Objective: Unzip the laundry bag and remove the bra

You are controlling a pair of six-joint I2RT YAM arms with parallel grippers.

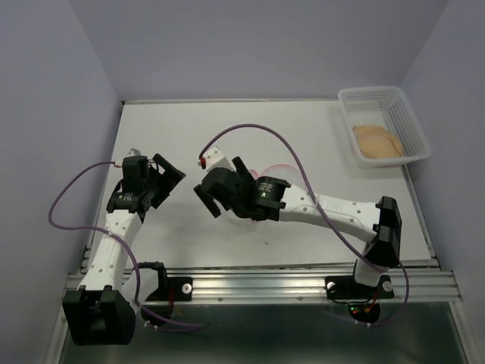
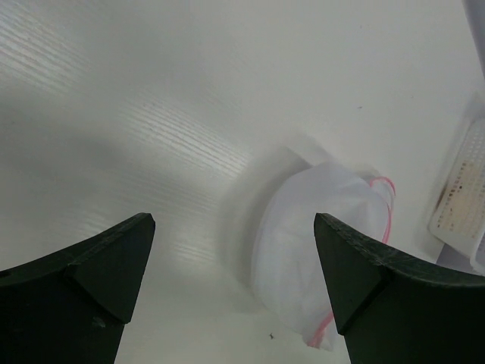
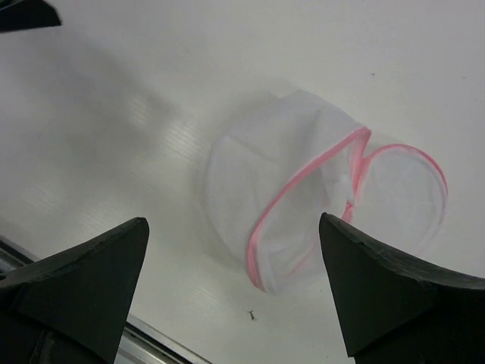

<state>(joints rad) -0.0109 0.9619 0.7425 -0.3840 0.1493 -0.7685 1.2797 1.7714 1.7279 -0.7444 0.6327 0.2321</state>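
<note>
**A:** Found the small round clamshell pouch (image 3: 288,189) of translucent white mesh?

**B:** Spotted lying flat on the white table (image 1: 303,129), well apart from the rectangular white lattice plastic basket (image 1: 408,121), off toward the basket's near-left. Lay unzipped, with 2 disc halves spread apart and joined only along the pink-red zipper rim (image 3: 307,180). Looked empty through the mesh. Mostly hidden under the right arm from above.

**A:** And the small soft tan fabric bra (image 1: 377,141)?

**B:** Sat inside that basket, out of the pouch. Judged the task about done.

**A:** Any word on the end effectors?

**B:** Saw the right gripper (image 3: 231,221) poised above the pouch, jaws spread wide, clasping nothing. Saw the left gripper (image 2: 233,218) farther from the basket than the pouch, likewise spread and empty, clear of the mesh.

**A:** Thought about handling?

**B:** Reckoned the pouch very light and limp, likely to crumple under a pinch and skate over the smooth table if nudged. Would have chosen the zipper rim as the hold, being the stiffest part; doubted that bare mesh would give a firm pinch. Reckoned the bra soft, light and drapey. Would have pinched a raised fold, minding the basket wall.
</note>
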